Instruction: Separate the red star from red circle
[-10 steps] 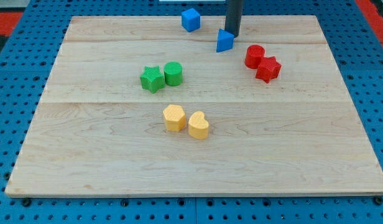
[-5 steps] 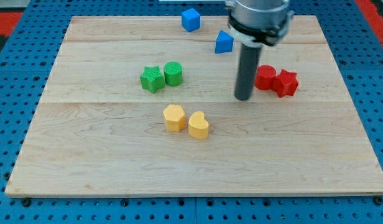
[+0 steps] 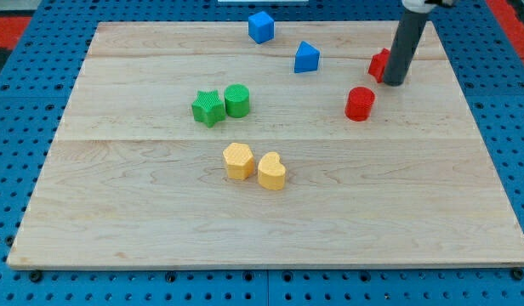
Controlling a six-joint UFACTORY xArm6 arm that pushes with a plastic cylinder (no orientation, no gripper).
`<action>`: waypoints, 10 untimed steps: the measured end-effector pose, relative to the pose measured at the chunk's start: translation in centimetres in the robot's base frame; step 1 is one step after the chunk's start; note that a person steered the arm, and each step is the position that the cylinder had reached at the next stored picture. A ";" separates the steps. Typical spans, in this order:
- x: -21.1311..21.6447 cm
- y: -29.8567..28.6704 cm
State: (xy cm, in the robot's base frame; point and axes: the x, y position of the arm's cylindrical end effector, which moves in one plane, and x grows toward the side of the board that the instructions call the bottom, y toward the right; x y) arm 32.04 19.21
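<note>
My tip (image 3: pixel 395 83), the lower end of a plain dark rod with no jaws to open or close, grips nothing; it rests on the wooden board (image 3: pixel 270 229) at far right. Red star (image 3: pixel 379 65): partly hidden behind the rod, showing at the rod's left edge, apparently in contact with it. Red circle (image 3: pixel 360 103): nearer and slightly left of the star, set apart from it by a strip of bare wood, and just left of the tip. Blue triangular block (image 3: pixel 306 57): left of the star, far side of the board. Blue cube (image 3: pixel 261 26): at the far edge. Green star (image 3: pixel 208 108) and green cylinder (image 3: pixel 237 100): side by side, left of centre. Two yellow blocks, one hexagon-like (image 3: pixel 238 161), one heart-like (image 3: pixel 271 171): adjacent, near centre.
</note>
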 end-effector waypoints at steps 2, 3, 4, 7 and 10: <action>-4.6 -0.6; -6.7 -1.4; -6.2 -1.4; 1.1 -0.8; 5.4 -3.4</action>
